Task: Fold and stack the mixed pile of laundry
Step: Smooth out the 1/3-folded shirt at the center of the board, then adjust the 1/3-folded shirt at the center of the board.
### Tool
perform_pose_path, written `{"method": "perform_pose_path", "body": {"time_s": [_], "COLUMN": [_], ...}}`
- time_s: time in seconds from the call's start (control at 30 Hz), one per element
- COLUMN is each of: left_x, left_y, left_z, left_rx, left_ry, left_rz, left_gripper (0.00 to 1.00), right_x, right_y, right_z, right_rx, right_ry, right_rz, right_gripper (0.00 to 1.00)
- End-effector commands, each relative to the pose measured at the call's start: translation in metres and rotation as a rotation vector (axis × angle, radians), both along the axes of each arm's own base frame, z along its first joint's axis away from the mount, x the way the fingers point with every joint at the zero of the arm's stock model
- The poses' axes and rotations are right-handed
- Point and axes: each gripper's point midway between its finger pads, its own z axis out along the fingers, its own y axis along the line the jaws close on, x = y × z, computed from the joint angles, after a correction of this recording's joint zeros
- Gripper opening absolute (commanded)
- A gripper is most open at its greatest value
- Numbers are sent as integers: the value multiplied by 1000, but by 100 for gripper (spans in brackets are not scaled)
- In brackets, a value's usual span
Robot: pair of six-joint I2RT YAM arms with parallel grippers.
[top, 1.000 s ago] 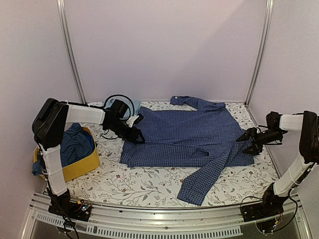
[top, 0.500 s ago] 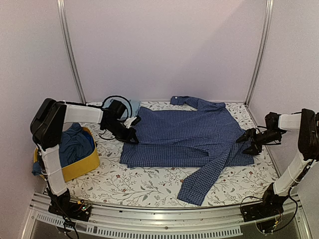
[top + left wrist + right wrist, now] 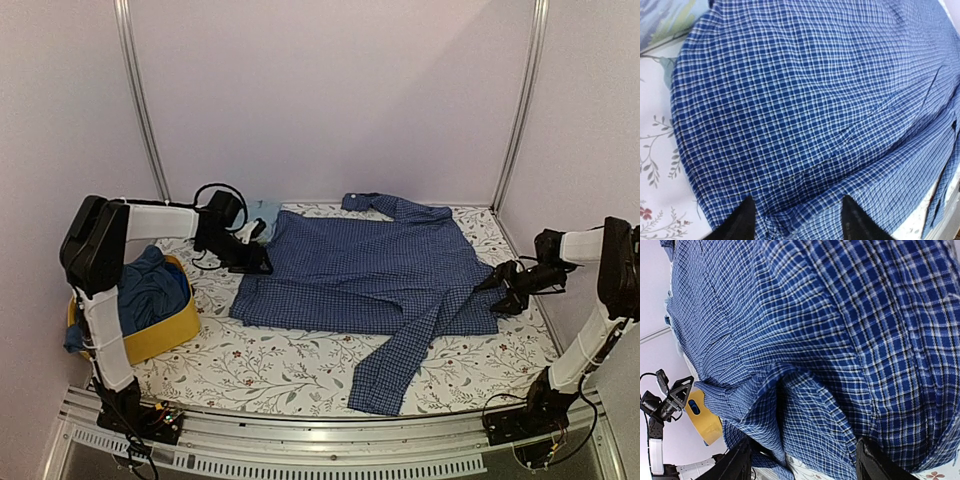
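Checked shirt (image 3: pixel 365 270) dragged left, both claws open near its edges, no labels legible.

Counted one checked shirt (image 3: pixel 365 268) spread on the one floral table cover (image 3: pixel 290 370). One yellow basket (image 3: pixel 165 335) stood at the left, holding dark blue clothes (image 3: pixel 150 290), number unclear. One light blue garment (image 3: pixel 266 212) lay behind. Two arms, two grippers: left gripper (image 3: pixel 258 262), right gripper (image 3: pixel 497 288).

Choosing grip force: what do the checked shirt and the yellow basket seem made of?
Checked shirt: looks like thin woven cotton-type cloth, matte; it creases and drapes flat. Yellow basket: apparently soft fabric, matte, with slightly sagging walls. Exact fibres cannot be told.
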Motion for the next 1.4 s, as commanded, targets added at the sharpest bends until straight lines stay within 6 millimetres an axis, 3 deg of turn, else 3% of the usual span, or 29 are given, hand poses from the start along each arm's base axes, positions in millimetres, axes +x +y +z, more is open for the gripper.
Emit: {"method": "perform_pose_path", "body": {"time_s": [0.0, 0.1, 0.2, 0.33, 0.47, 0.67, 0.9, 1.0, 1.1, 1.37], "left_x": [3, -33, -77, -113, -126, -132, -141, -143, -143, -140], "left_y": [-4, -27, -44, -40, -36, -31, -23, -20, -17, -14], "left_z": [73, 100, 93, 79, 73, 77, 82, 84, 86, 89], "left_rx": [-53, -117, -127, -220, -228, -217, -209, -208, -205, -190], "left_ry": [-227, -265, -207, -130, -118, -139, -161, -169, -177, -203], "left_rz": [3, -108, -175, -137, -119, -126, -127, -118, -111, -97], "left_gripper": [70, 77, 77, 77, 78, 77, 78, 78, 78, 78], "right_x": [16, 13, 5, -26, -76, -159, -195, -199, -199, -203], "right_y": [10, 38, 83, 145, 199, 261, 279, 278, 281, 269], "right_z": [42, 73, 103, 133, 133, 91, 40, 20, 14, -27], "right_rx": [-1, -24, -79, -169, -237, -265, -360, -407, -413, -594], "right_ry": [-178, -279, -399, -552, -638, -613, -504, -466, -449, -397], "right_rz": [66, 163, 322, 597, 873, 1258, 1515, 1583, 1602, 1661], "right_gripper": [67, 66, 66, 67, 66, 59, 56, 58, 60, 64]}}
